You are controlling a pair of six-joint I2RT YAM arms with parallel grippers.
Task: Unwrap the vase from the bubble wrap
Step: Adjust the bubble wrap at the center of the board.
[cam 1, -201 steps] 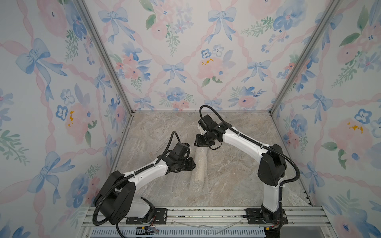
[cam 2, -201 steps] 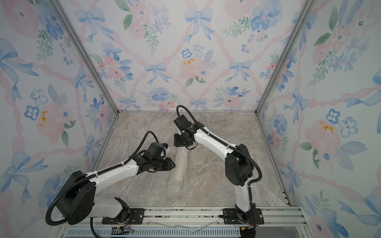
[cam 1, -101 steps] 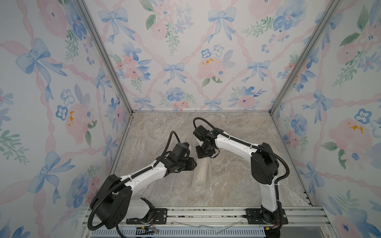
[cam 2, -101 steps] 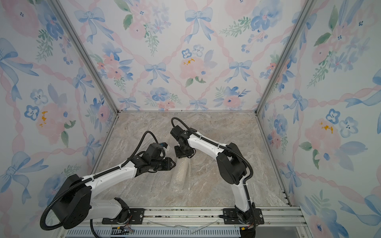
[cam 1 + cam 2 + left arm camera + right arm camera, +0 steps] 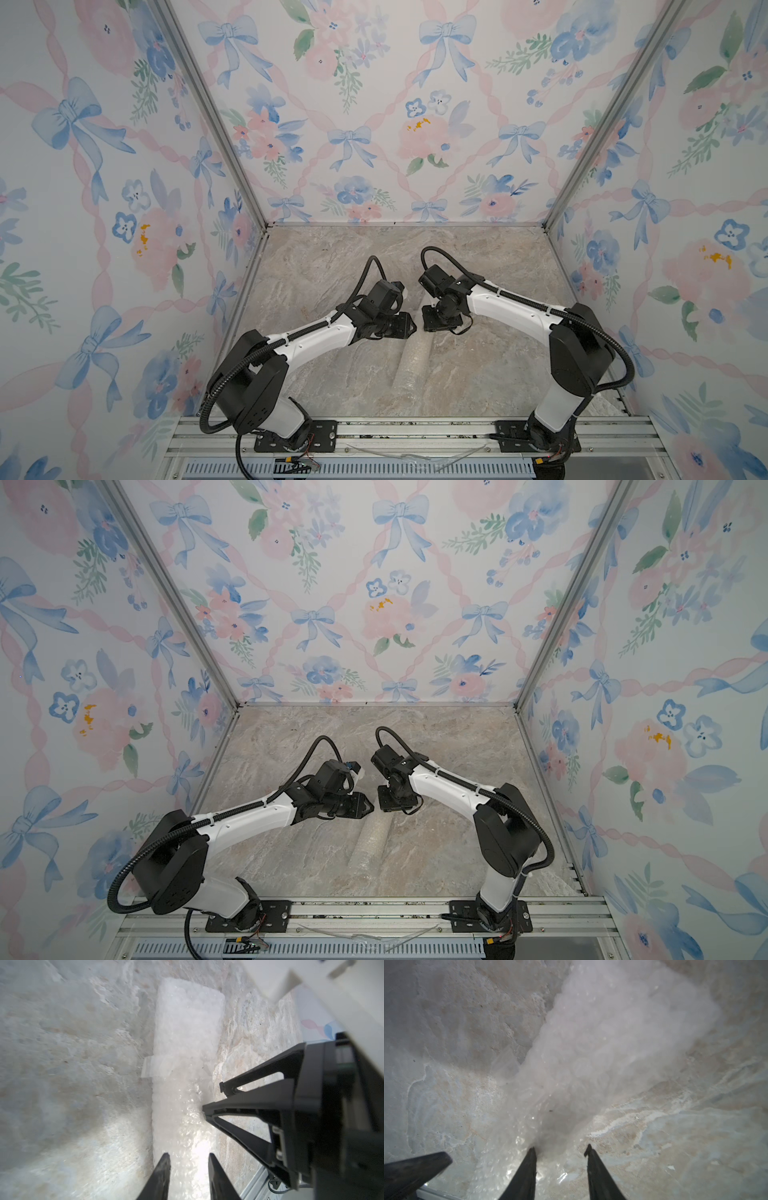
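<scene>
The bubble wrap lies on the marble floor as a long rolled bundle, whitish and dotted with bubbles. The vase is hidden inside it. Both grippers meet over the bundle's far end. My left gripper is open, its fingers astride the wrap. My right gripper is open too, with one finger on the wrap's edge and the other over bare marble. In the left wrist view the right gripper touches the bundle's side.
A clear tape tab sticks out from the bundle's side. Flowered walls close in the floor on three sides. An aluminium rail carrying both arm bases runs along the front.
My right gripper has swung from the far end of the bundle toward the front and now faces the left gripper. The left gripper has shifted slightly and opened a little.
</scene>
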